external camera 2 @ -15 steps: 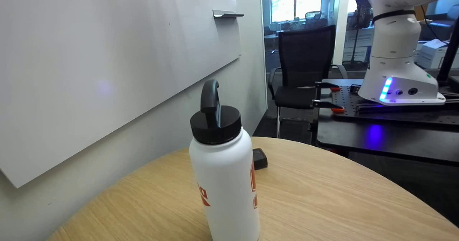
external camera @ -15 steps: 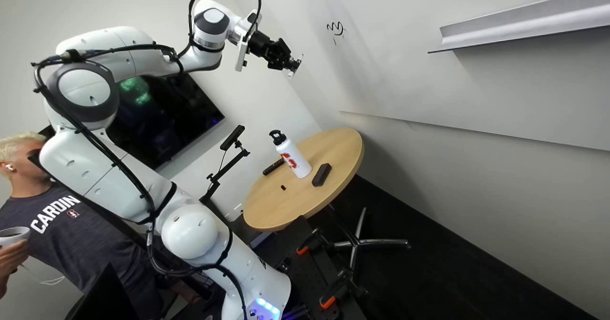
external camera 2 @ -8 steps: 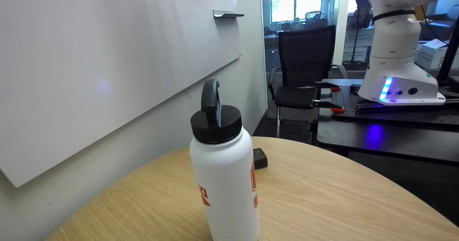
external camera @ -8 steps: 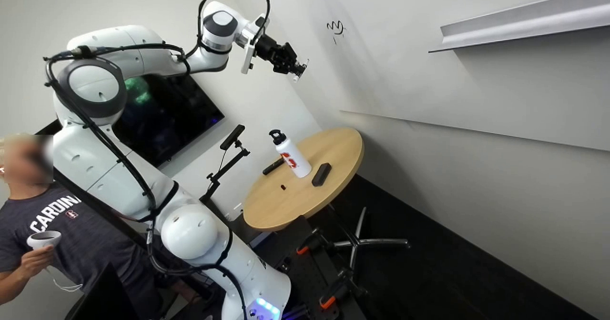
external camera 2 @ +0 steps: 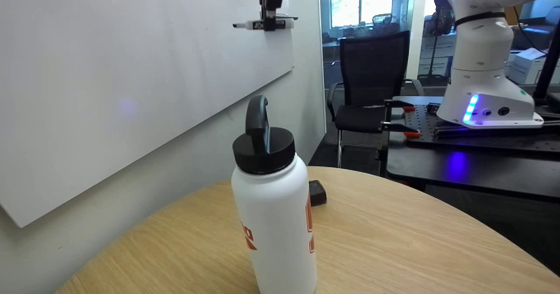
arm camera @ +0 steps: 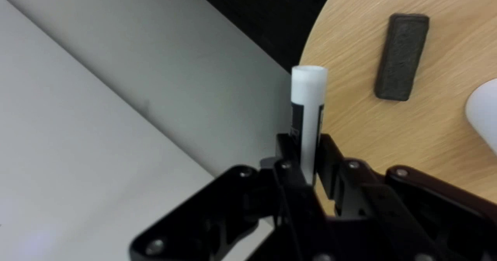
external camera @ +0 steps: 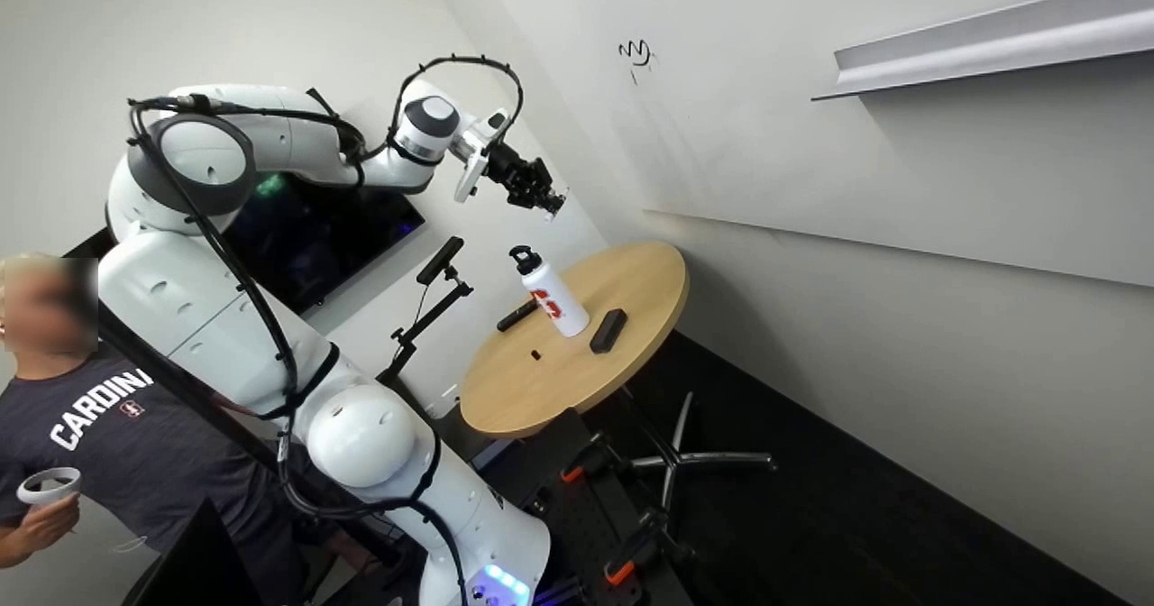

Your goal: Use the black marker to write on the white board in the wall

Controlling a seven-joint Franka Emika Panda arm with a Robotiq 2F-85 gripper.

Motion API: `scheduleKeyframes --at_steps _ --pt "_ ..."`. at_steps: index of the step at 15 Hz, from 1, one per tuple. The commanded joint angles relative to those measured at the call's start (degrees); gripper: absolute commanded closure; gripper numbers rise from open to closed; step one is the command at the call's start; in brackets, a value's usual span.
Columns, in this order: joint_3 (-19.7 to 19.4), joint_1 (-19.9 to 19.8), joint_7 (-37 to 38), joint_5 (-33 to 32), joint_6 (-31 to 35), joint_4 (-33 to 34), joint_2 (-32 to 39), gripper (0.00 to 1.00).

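White along the barrel and dark at the tip, the marker (external camera 2: 257,25) sits crosswise in the gripper (arm camera: 306,150), pinched near its middle. In an exterior view the tip points toward the white board (external camera 2: 144,57) beside the gripper; no contact shows.

The step seems to be lowering the marker to set it down. I would bring the gripper down slowly and touch lightly: held in so narrow a pinch, the marker could pivot under a hard push. Then let go once the marker lies steady.

Lower than the gripper, on the round table (external camera: 631,272), a white bottle (external camera: 554,299) stands near a black block (arm camera: 402,57); the bottle seems likeliest to be knocked as the gripper dips. The ledge (external camera: 983,44) lies well apart from the gripper.
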Motion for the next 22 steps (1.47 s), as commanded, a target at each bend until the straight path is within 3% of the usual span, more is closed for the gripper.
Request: scheduleKeyframes --at_steps 1,4,6,7,12,13,14,18,22 --pt "1.2 1.8 -4.9 5.6 11.5 -10.4 -2.8 0.95" --pt "1.8 3.5 -13.9 11.5 20.6 -16.0 -2.1 0.95" --pt "1.4 4.0 -21.0 14.1 20.1 -16.2 -1.4 0.95" --pt "2.2 3.7 -15.2 11.7 19.2 -14.9 -0.1 0.80" --pt "2.0 3.7 -19.4 12.9 19.1 -15.3 -0.1 0.80" --pt "2.0 3.7 -19.5 12.9 19.1 -15.3 -0.1 0.95" --pt "2.3 4.0 -19.4 11.9 19.9 -16.1 0.0 0.95" --pt "5.9 7.0 -22.5 8.4 25.5 -22.9 -0.8 0.95" --pt "9.9 9.4 -17.2 2.4 33.5 -28.8 3.1 0.95"
